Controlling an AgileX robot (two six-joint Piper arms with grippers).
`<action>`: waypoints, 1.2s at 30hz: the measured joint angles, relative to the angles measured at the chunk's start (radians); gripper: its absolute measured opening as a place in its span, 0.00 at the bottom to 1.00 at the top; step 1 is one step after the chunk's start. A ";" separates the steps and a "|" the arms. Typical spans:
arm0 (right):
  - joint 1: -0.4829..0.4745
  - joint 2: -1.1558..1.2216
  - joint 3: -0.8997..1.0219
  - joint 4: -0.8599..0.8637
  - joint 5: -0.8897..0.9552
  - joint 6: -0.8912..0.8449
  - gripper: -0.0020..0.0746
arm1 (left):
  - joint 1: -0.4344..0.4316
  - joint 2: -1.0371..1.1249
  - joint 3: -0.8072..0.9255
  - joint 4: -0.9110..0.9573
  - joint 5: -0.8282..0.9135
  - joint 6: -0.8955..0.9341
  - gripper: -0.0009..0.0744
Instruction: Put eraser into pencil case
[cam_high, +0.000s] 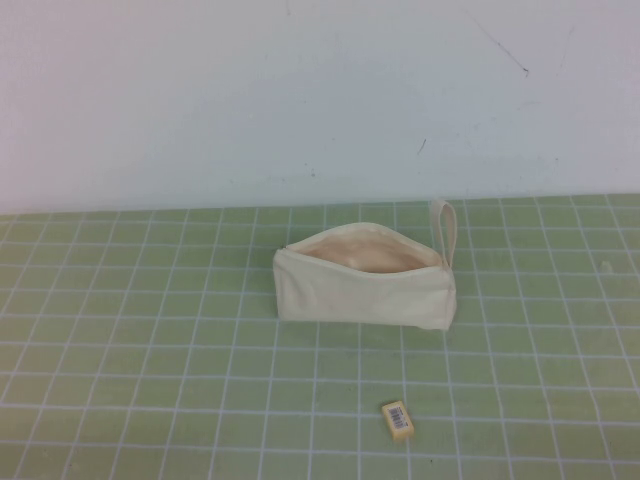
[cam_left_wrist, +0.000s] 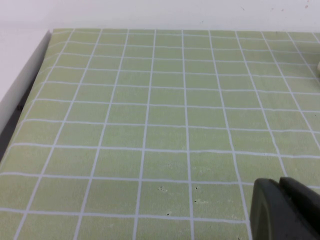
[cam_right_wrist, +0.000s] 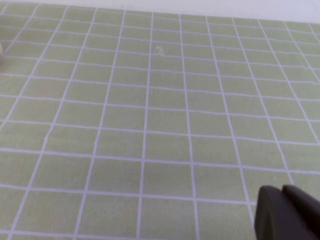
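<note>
A cream fabric pencil case (cam_high: 365, 288) lies on a green mat (cam_high: 150, 330) ruled with white grid lines. Its zip mouth is open toward the top, showing a pale peach lining, and a small loop strap sticks up at its right end. The eraser (cam_high: 398, 417), a tiny yellow-tan block with a white barcode label, lies flat on the mat nearer the robot than the pencil case and slightly right of its middle, clearly apart from it.

Neither arm shows in the high view. In each wrist view only a dark piece of the claw shows at the edge: the left gripper (cam_left_wrist: 285, 210) and the right gripper (cam_right_wrist: 287, 212) both hang above bare mat away from the pencil case. Both claws are clenched; neither is seen grasping anything.

The eraser has not been picked up. It probably suits the right arm. A good grasp would come straight down, pinching its short sides, since it is small and low. It should then be released right over the open mouth.

Behind the mat stands a plain white wall (cam_high: 300, 90) with a few faint marks.
</note>
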 joint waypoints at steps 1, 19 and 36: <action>0.000 0.000 0.000 0.000 0.000 0.000 0.03 | 0.000 0.000 0.000 0.000 0.000 0.000 0.01; 0.000 0.000 0.002 0.000 -0.012 0.000 0.03 | 0.000 0.000 0.000 0.000 0.000 0.000 0.01; 0.000 0.000 0.011 0.000 -0.654 0.000 0.03 | 0.000 0.000 0.000 0.000 0.000 0.000 0.01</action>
